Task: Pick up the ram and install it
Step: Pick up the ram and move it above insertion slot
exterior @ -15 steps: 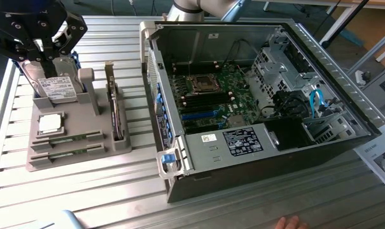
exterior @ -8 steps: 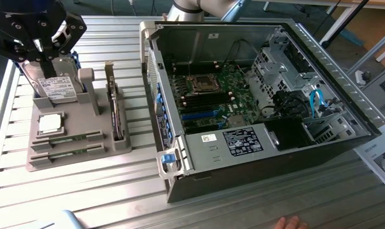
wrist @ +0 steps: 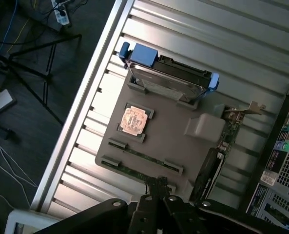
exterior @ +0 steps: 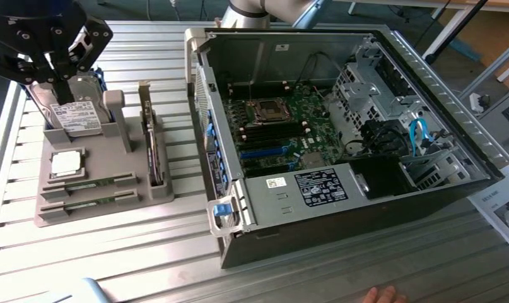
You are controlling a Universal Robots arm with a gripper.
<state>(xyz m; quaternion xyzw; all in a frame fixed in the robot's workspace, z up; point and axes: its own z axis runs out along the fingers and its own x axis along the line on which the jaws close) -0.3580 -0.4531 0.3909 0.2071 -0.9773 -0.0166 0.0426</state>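
Green ram sticks (exterior: 90, 185), two; one processor (exterior: 67, 163), one hard drive (exterior: 76, 117), one holder (exterior: 111, 165)

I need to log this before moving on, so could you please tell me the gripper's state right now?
Gripper: closed, nothing visibly held, above the parts tray.

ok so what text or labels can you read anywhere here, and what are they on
Nothing can be read; there are only labels.
On the hard drive, a white label: too small.
On the power supply, a black label: blurred.
On the case inner wall, a white sticker: too small.
Beside the case, a printed sheet: blurred.
On the case's outside, coloured stickers: blurred.
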